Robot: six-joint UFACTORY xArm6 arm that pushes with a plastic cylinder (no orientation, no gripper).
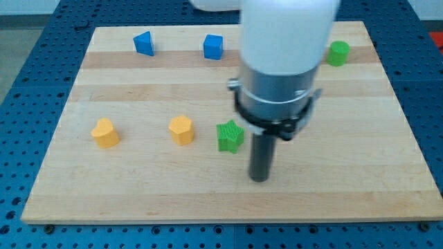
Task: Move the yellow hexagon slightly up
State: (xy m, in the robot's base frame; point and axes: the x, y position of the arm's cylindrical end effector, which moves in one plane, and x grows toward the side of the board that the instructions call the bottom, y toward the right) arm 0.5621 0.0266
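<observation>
The yellow hexagon (181,129) sits on the wooden board (138,187), left of centre. My tip (259,178) rests on the board to the lower right of the hexagon, about a hundred pixels off. A green star block (230,135) lies between the hexagon and my rod, close to the rod's left side and not touching it. A yellow heart-shaped block (105,133) lies further to the view's left, level with the hexagon.
Two blue blocks (144,43) (213,46) lie near the view's top. A green round block (338,52) lies at the top right, partly beside the arm's white body (284,48). Blue perforated table (21,104) surrounds the board.
</observation>
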